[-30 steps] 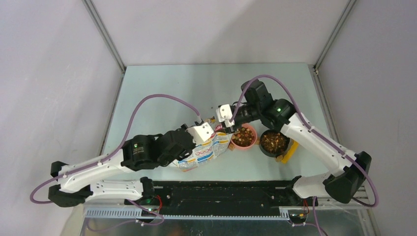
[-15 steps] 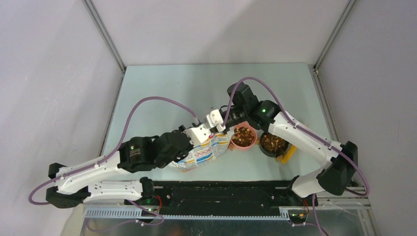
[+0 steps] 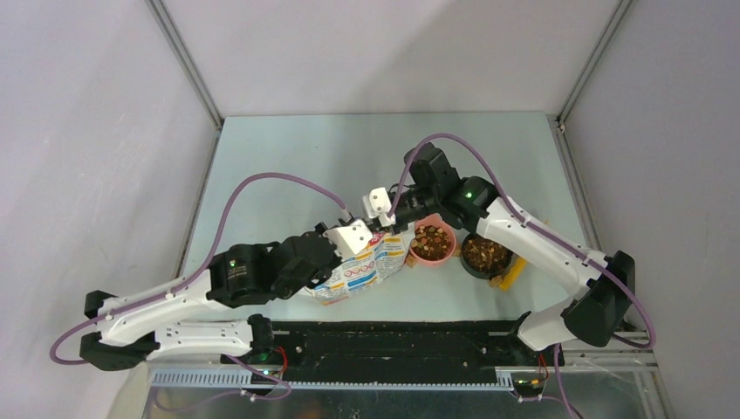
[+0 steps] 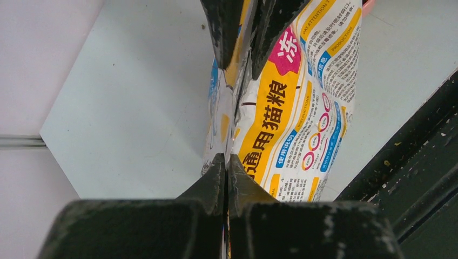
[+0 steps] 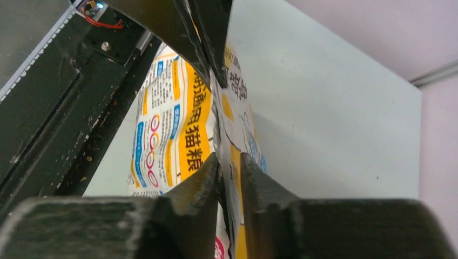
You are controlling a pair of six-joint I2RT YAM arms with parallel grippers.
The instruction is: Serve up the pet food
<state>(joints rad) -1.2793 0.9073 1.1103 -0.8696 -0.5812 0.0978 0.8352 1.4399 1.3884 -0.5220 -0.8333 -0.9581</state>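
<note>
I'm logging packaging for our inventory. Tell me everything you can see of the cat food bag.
The bag is a glossy, creased pouch, white with yellow, pink and blue print and Chinese characters. It rests tilted on the table, beside the pink bowl. The left hand pinches its top edge, and the right hand is slightly open around it.

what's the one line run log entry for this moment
left tool: shut on bag | right tool: slightly open around bag edge | pet food: in pink bowl and black bowl
</note>
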